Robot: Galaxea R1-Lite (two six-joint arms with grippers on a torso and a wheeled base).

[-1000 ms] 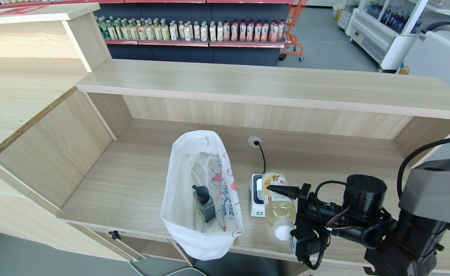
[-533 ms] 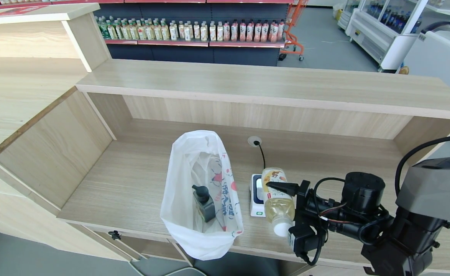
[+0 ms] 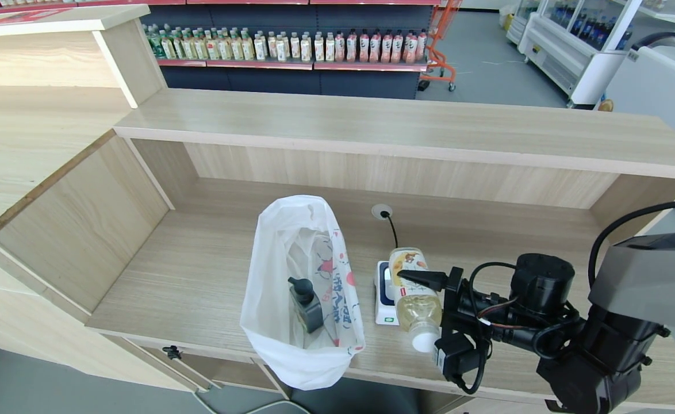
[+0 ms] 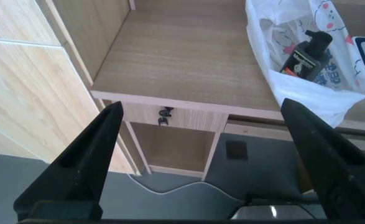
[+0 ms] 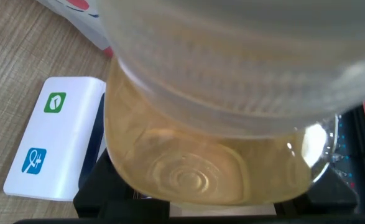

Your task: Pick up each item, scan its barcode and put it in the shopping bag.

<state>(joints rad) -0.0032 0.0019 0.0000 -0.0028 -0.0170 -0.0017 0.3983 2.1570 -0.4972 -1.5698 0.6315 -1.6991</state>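
My right gripper (image 3: 425,313) is shut on a clear bottle of yellowish drink (image 3: 413,290), held lying level with its white cap toward the counter's front edge. The bottle (image 5: 232,93) hangs just over the white barcode scanner (image 3: 384,294), which lies flat on the counter; the scanner (image 5: 55,143) lies close under the bottle in the right wrist view. To the left stands the open white shopping bag (image 3: 303,287) with a dark pump bottle (image 3: 306,305) inside. My left gripper (image 4: 201,162) is open, raised in front of the counter, left of the bag (image 4: 306,68).
A black cable (image 3: 393,233) runs from the scanner to a grommet in the wooden counter (image 3: 199,270). A raised ledge (image 3: 401,126) and side walls enclose the work surface. A drawer lock (image 4: 165,116) sits under the front edge.
My right gripper has carried the bottle slightly toward the back of the counter. The bag and scanner have not moved.
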